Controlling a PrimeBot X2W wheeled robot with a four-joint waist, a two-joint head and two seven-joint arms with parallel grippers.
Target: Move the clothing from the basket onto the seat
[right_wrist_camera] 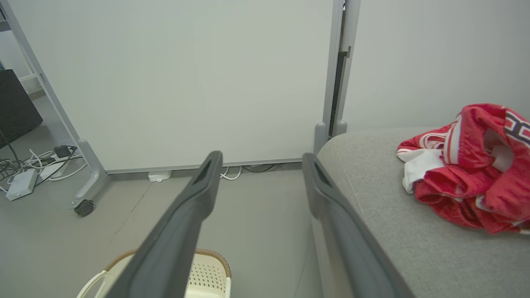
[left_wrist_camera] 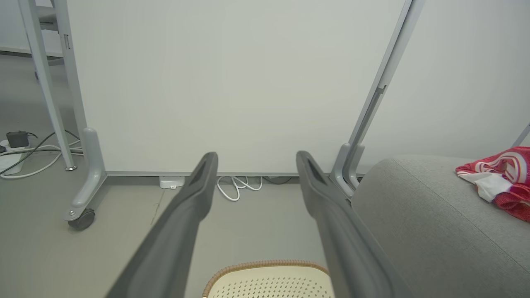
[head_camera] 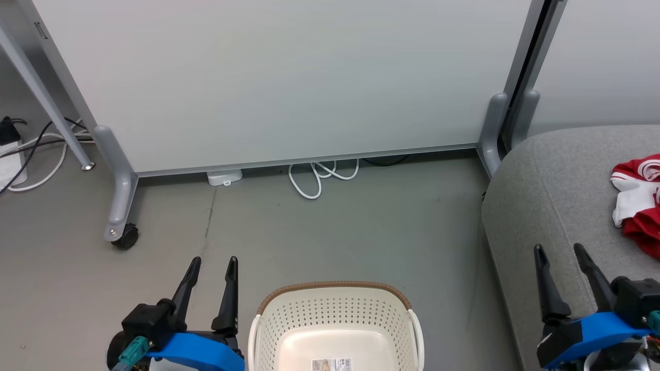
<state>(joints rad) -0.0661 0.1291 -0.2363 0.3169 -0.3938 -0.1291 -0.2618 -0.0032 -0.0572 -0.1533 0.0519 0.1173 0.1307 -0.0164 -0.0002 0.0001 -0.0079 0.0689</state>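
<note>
The crumpled red-and-white soft clothing (head_camera: pixel 639 206) lies on the large grey fabric seat (head_camera: pixel 546 196), ahead-right of the nearer right gripper (head_camera: pixel 558 250); it and the left gripper (head_camera: pixel 214 263) flank the apparently emptied cream perforated plastic basket (head_camera: pixel 335 309), dark fingers (head_camera: pixel 546 288) apart, holding nothing.

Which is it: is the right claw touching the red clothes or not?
Apart. The head view shows bare grey seat between the open right gripper and the clothing.

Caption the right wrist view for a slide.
Open right hand, basket low left, red clothing heaped on the grey seat at right.
</note>
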